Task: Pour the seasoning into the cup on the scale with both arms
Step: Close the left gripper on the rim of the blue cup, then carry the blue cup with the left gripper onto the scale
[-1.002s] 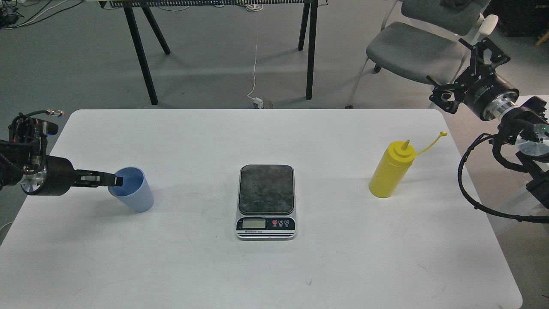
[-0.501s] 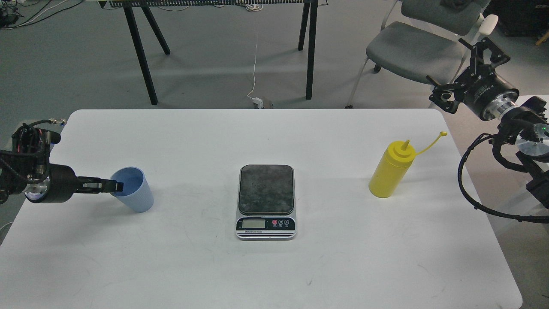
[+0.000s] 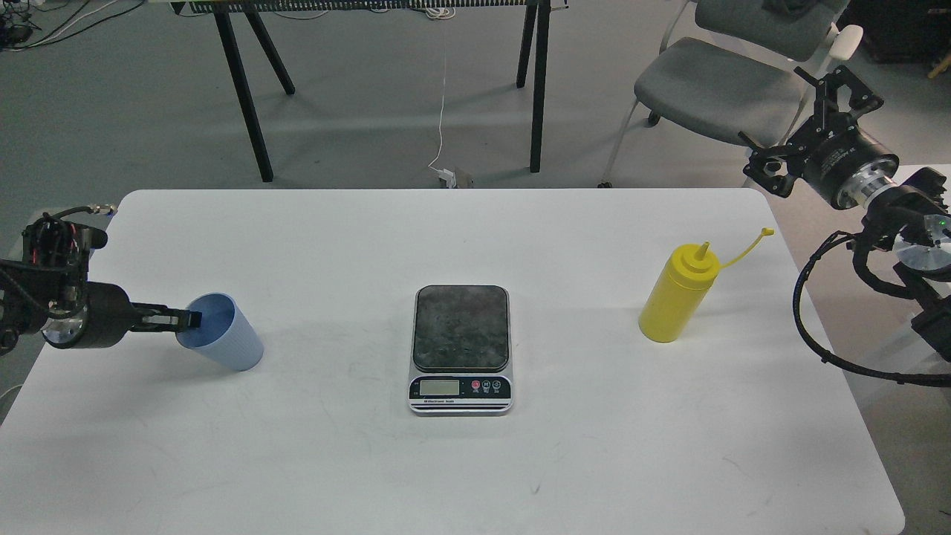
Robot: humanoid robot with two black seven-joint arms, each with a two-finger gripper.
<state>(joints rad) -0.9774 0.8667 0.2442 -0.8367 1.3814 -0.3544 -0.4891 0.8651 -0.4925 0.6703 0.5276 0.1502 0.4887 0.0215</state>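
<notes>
1. The left gripper [image 3: 189,320] reaches in from the left edge and its fingers pinch the near rim of the cup [image 3: 223,342], one finger seeming to sit inside the mouth and one outside.
2. The cup is light blue and ribbed. It leans toward the gripper, with its mouth turned left, and its base looks at least partly off the table [image 3: 475,475].
3. The cup sits on the left part of the table, well apart from the scale [image 3: 461,349], so it is not yet on the platform.
4. The scale stands at the table's middle with its dark platform bare and its display toward the robot. The digits are too small to read.
5. The seasoning [image 3: 674,297], a yellow squeeze bottle, stands on the right part of the table, well apart from the scale. Its nozzle is bare and the cap hangs off to the right on its strap.
6. The right gripper [image 3: 806,130] hangs off the table's far right corner, above and well apart from the bottle, with its claws spread and nothing between them.
7. By my judgement the task is at its start: only the grasp on the cup is made. Left to do: set the cup on the scale, grasp the bottle, bring it over and pour.
</notes>
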